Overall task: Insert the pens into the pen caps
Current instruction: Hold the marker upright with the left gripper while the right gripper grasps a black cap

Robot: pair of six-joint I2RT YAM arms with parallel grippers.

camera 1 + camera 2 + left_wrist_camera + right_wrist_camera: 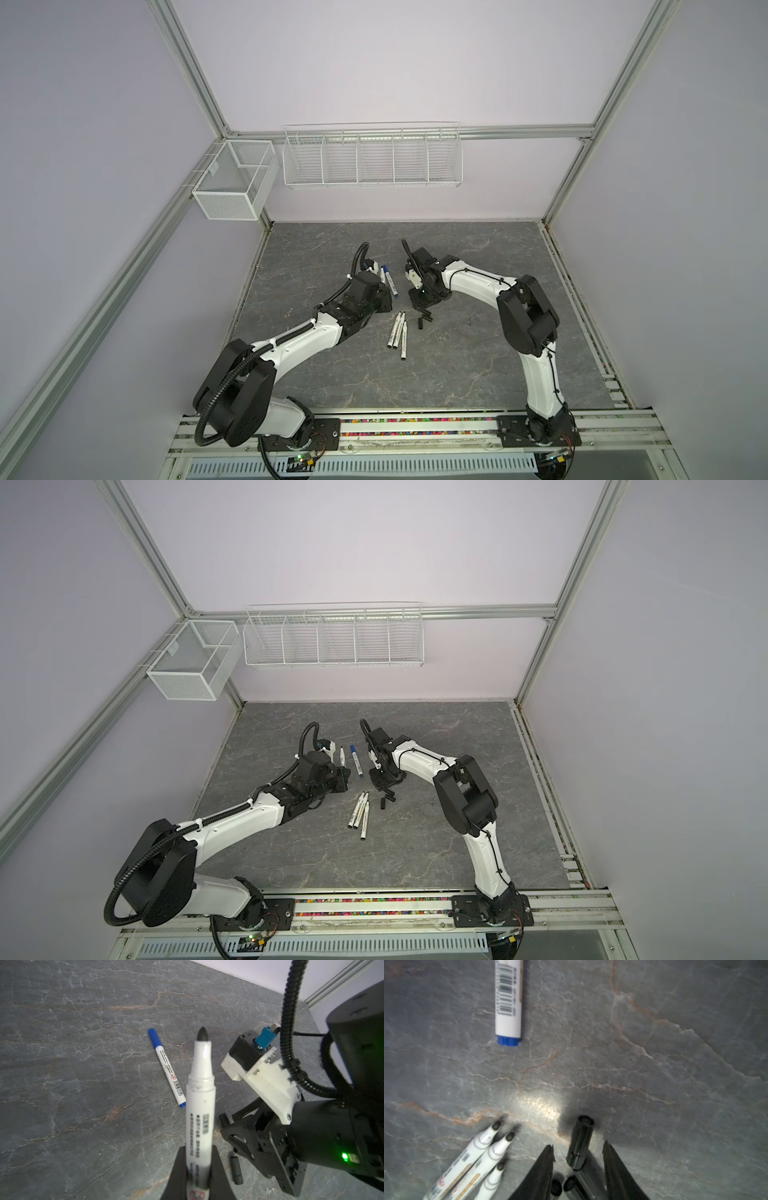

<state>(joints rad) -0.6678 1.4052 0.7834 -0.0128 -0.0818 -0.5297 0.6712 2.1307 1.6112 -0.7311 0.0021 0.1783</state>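
Observation:
My left gripper (198,1167) is shut on the barrel of an uncapped white pen (200,1105) whose black tip points away from the wrist; the same pen (342,756) shows in a top view. A pen with a blue cap fitted (390,280) (167,1068) (508,1001) lies flat between the two arms. Three uncapped pens (398,332) (477,1159) lie side by side nearer the front. My right gripper (578,1145) is open, low over the table, its fingers either side of a black pen cap (580,1142) with gaps on both sides. More black caps (424,320) (572,1186) lie beside it.
One black cap (236,1169) lies on the slate next to the right gripper's body. A white wire basket rack (372,160) hangs on the back wall and a mesh box (235,178) on the left wall. The arm bases sit on a rail (415,428) along the front edge.

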